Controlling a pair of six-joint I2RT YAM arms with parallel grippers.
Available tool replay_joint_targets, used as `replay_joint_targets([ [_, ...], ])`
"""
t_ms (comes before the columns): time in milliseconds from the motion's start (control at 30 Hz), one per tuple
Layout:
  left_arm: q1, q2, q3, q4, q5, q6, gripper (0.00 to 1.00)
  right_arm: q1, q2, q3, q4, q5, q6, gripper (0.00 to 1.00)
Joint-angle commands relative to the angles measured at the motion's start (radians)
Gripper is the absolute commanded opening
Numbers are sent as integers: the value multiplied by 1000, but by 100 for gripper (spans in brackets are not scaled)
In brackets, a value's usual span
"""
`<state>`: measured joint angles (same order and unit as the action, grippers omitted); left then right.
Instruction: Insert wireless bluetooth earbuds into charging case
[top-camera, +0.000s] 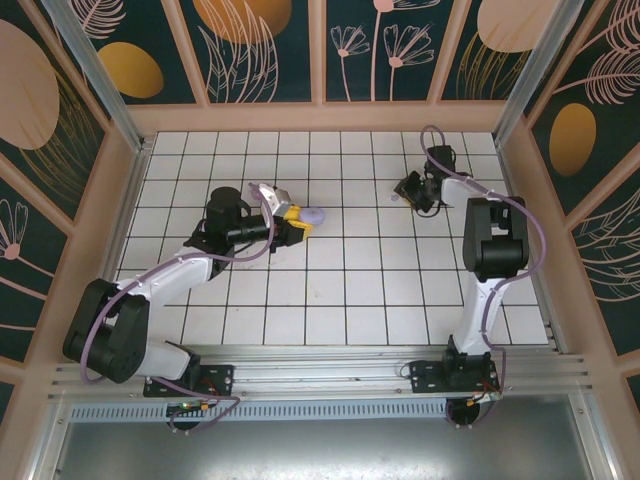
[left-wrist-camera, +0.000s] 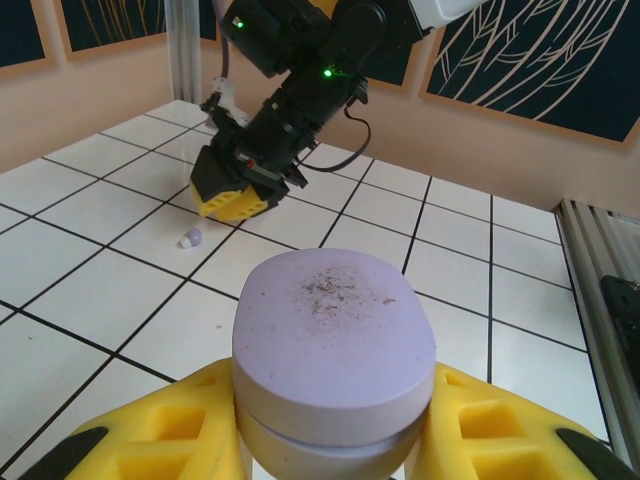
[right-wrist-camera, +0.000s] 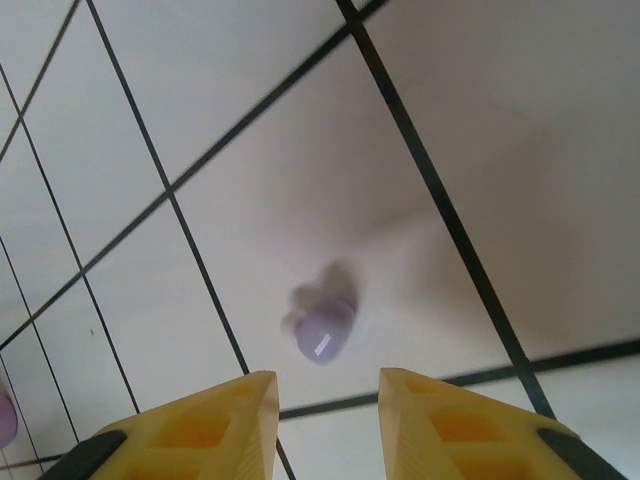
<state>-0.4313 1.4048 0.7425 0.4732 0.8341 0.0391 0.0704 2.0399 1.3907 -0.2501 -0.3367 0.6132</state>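
left gripper (top-camera: 297, 222) clenches the charging case (left-wrist-camera: 335, 330) ready for loading, right gripper (right-wrist-camera: 327, 385) hangs spread over an earbud (right-wrist-camera: 323, 331) to grab it

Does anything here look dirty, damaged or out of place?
Yes. The lilac charging case in the left gripper has dark specks of dirt on its lid. One earbud lies loose on the tiles, outside the case.

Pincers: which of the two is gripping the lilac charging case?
The left pincer: its yellow fingers clamp the oval lilac charging case. The right pincer stands open and empty above a tiny lilac earbud.
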Motion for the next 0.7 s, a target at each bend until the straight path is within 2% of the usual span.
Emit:
replay_joint_targets([
  [0, -3, 5, 26, 47, 31, -1, 0, 24, 41, 51, -18, 31, 17, 32],
  [667, -1, -35, -7, 16, 12, 29, 0, 52, 131, 133, -59, 87, 24, 30],
])
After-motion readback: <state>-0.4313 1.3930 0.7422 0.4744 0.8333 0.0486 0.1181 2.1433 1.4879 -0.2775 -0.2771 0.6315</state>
